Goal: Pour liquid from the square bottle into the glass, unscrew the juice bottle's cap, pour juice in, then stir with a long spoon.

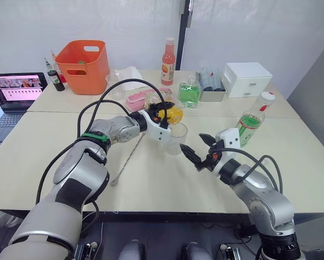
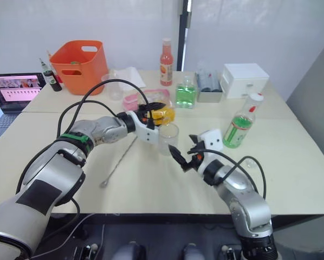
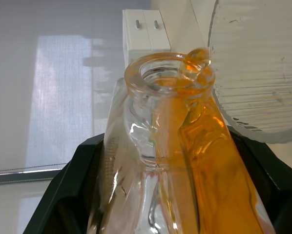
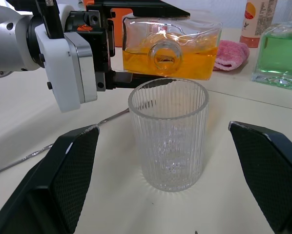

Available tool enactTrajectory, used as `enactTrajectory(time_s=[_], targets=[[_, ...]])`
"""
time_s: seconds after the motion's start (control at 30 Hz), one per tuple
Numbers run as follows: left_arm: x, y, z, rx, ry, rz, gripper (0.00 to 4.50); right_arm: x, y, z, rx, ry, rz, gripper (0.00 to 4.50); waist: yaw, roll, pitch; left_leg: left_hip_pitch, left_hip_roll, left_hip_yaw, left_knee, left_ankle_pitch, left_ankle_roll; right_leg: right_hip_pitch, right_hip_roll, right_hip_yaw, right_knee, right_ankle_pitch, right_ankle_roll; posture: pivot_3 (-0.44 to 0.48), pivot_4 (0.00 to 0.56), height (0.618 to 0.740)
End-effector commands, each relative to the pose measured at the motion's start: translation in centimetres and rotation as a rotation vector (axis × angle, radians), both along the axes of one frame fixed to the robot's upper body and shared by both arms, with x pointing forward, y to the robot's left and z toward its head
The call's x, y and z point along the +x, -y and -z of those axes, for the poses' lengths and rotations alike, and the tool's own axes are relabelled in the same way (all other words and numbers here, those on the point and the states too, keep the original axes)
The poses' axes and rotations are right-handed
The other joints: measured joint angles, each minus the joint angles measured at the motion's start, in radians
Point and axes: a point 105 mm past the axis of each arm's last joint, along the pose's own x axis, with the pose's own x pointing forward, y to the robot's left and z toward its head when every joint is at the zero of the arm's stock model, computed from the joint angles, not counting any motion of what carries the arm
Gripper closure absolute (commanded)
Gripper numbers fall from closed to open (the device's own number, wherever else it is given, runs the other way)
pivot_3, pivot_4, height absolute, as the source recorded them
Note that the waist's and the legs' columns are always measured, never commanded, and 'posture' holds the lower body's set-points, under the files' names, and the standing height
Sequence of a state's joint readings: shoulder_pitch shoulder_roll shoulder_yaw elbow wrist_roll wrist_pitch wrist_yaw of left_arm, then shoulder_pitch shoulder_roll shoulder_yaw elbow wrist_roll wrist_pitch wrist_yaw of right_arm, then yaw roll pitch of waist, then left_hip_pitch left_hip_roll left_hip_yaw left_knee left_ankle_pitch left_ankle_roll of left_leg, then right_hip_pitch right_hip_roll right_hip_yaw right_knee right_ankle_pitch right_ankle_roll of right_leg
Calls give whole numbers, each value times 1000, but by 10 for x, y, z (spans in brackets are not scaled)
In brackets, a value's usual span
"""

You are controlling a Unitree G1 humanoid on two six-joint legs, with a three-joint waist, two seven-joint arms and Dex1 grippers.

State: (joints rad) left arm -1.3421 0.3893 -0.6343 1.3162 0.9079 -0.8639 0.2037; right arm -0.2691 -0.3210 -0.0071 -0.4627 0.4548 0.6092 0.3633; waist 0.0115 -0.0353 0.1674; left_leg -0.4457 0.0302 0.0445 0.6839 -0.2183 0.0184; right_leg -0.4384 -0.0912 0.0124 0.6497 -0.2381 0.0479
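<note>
**Operator:** Square bottle first: the small squat clear glass square bottle (image 4: 170, 48) with the yellow-orange liquid (image 4: 195, 61) was pinched in my left gripper (image 1: 164, 116), tipped on its side with the open neck just above the rim of the ribbed clear glass tumbler (image 4: 168, 134). The stopper was already off. In the left wrist view a bead of liquid sat at the lip of the neck.

**Supervisor:** Anything in the glass yet?

**Operator:** As far as I could see, no; the tumbler looked empty at the bottom, so I judged the first pour was only starting.

**Supervisor:** And the right side?

**Operator:** My right gripper (image 1: 199, 147) hung near the glass on the pale desk (image 1: 151, 189), its black fingers spread wide either side of the tumbler and touching nothing.

**Supervisor:** What was left?

**Operator:** Nearly everything. The slim clear plastic juice bottle with the green and white label (image 1: 252, 123) stood apart on my right, its small white cap (image 1: 267, 97) on. The long thin silver spoon (image 1: 125, 161) lay flat on the desk, untouched. So: finish this pour, unscrew, pour juice, stir.
</note>
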Motion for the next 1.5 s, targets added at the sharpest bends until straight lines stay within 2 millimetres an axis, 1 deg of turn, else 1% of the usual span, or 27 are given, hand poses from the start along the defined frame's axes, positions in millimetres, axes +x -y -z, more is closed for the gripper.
enactTrajectory(time_s=[0.03,0.3,0.8,1.5], targets=[[-2,9,-55,-82,167,32,1685,-4,-3,-14,25,54,-20,0,0,0,0,0,0,0,0,0,0,0,0,0,0,0,0,0,150,715],[-1,9,-59,-89,190,24,1685,-4,-3,-13,26,50,-21,0,0,0,0,0,0,0,0,0,0,0,0,0,0,0,0,0,150,715],[0,10,-60,-77,218,25,1685,-5,-4,-14,35,48,-25,0,0,0,0,0,0,0,1,0,0,0,0,0,3,0,0,0,150,715],[0,13,-56,-39,234,26,1685,-7,-4,-14,45,44,-18,0,0,0,0,0,0,0,3,0,0,-1,0,0,6,0,0,0,150,715]])
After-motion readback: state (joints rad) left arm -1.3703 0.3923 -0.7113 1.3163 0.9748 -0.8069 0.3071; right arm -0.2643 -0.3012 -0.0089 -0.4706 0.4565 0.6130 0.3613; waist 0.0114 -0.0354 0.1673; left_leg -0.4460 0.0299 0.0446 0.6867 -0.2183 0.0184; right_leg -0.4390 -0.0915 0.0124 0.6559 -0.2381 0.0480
